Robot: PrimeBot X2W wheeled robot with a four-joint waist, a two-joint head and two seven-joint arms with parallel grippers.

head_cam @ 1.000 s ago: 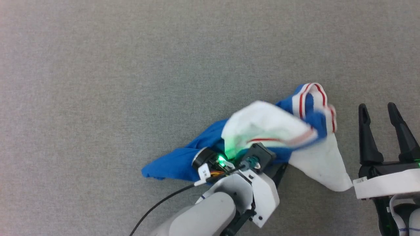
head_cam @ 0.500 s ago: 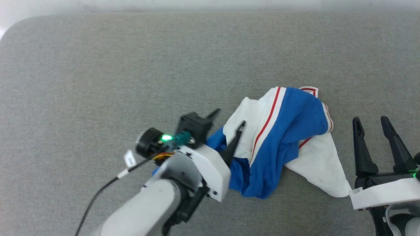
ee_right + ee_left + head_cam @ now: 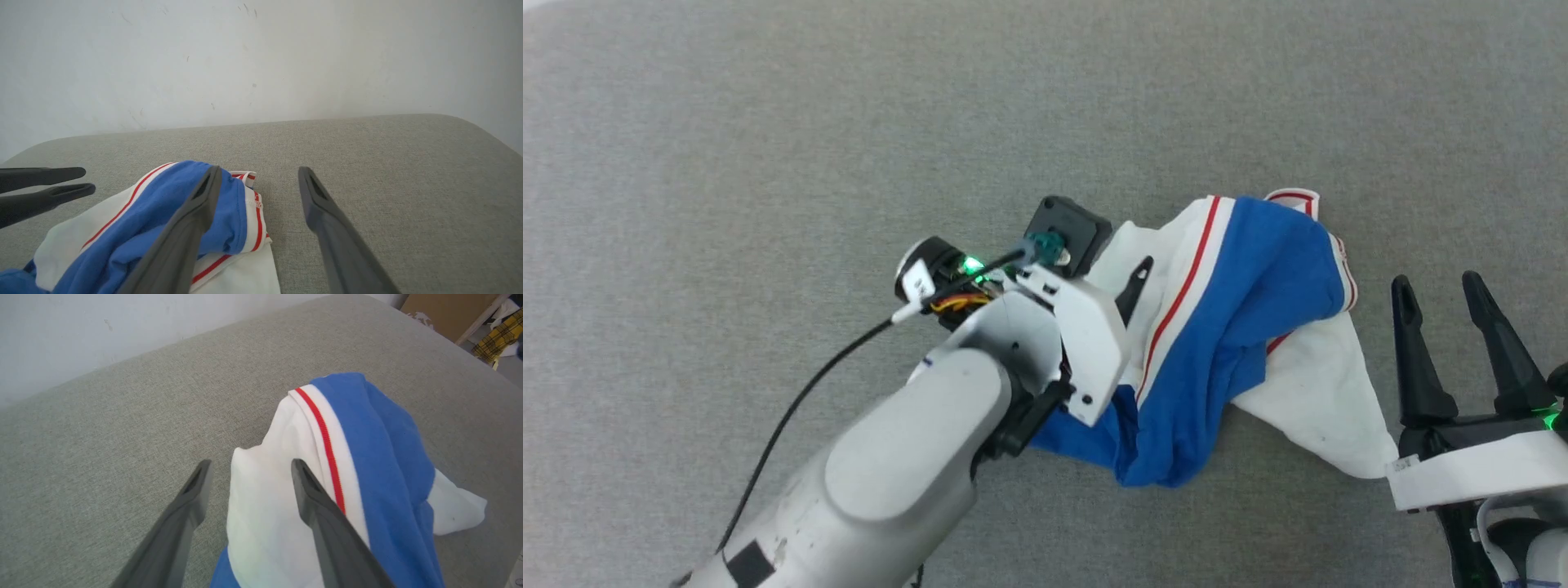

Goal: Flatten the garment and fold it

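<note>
I can read no text, brand or number anywhere. A small white tag clipped on the black cable by my left arm carries dark marks, too blurred to make out. A small white sticker on the pale base of the right gripper has print too small to read.

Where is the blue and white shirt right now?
Head view: the shirt lies bunched on the grey surface, right of centre, between the left hand and right hand.
</note>
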